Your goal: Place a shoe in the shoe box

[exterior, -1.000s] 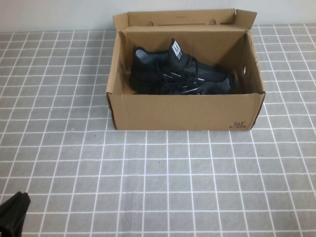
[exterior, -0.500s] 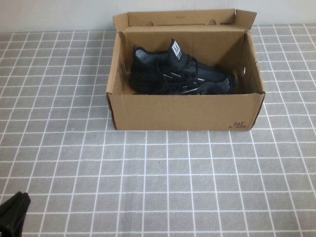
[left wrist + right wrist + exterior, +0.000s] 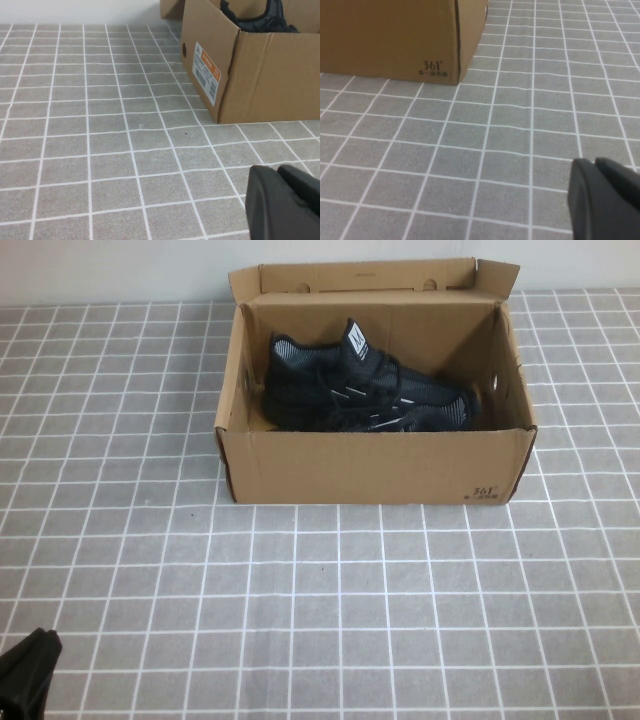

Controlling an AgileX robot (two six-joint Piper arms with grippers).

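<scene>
We judge the placing done: the shoe [image 3: 365, 390] lies inside the shoe box [image 3: 370, 468], toward the table's 12 o'clock, heel at 9, toe at 3. Black knit, white dashes, white tongue label up; brown corrugated box, lid flap open. Best now is keeping both arms low and clear. Left gripper [image 3: 25, 672] sits at 7 o'clock, right gripper [image 3: 605, 202] outside the high view, well away from the box; both pinched narrow, holding nothing.
</scene>
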